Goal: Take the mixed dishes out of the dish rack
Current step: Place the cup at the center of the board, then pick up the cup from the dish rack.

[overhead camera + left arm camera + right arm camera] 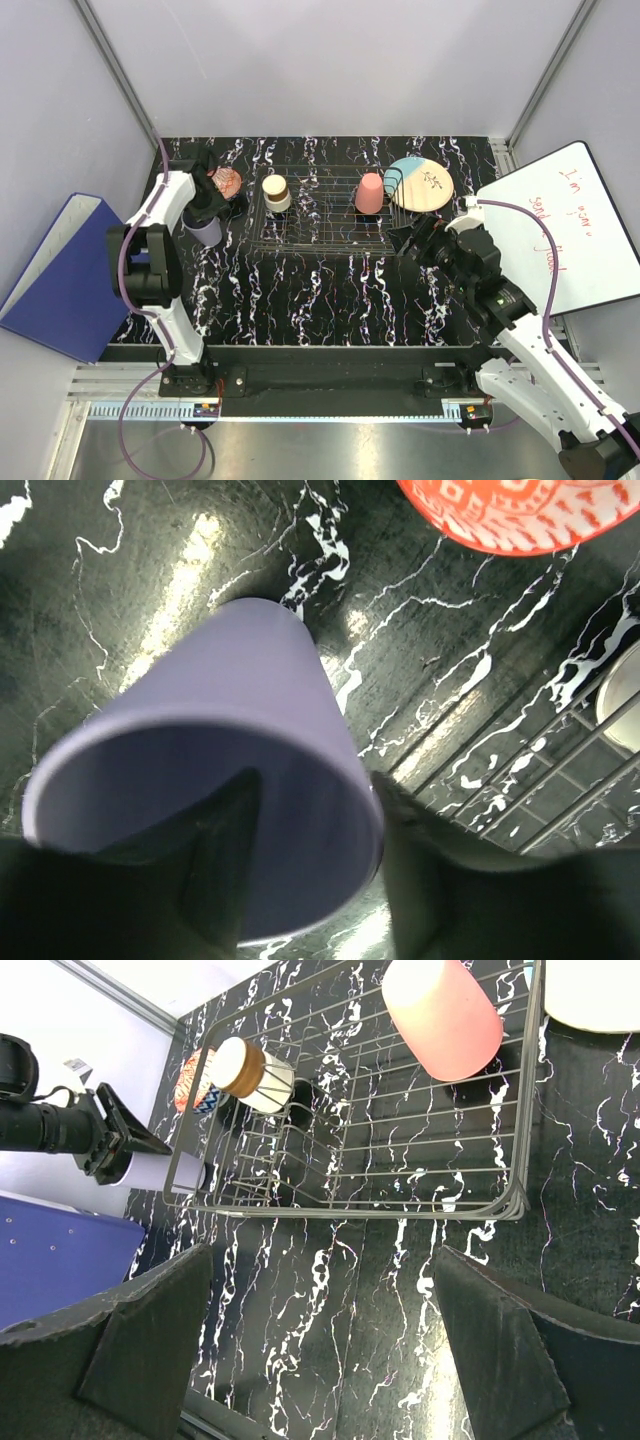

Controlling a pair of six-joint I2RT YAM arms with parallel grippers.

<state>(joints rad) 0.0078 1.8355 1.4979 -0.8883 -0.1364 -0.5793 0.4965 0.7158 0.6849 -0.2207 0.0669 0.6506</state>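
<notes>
Lavender cup (200, 730) is sitting mouth-up right under my left pincer (315, 790), outside the dish rack (350, 1213). I am seeing the jaws standing partly spread, one finger (225, 870) inside the cup and the other outside, the wall between them looking unpinched. I am worrying that a crooked lift will be dragging the inner finger along the rim and tipping the cup toward the red-orange bowl (520, 510) just beyond the fingertips. My right pincer (320, 1290) is hanging wide open and empty, short of the rack, with the salmon-pink cup (445, 1015) and whitish cup (235, 1060) waiting ahead of it inside
</notes>
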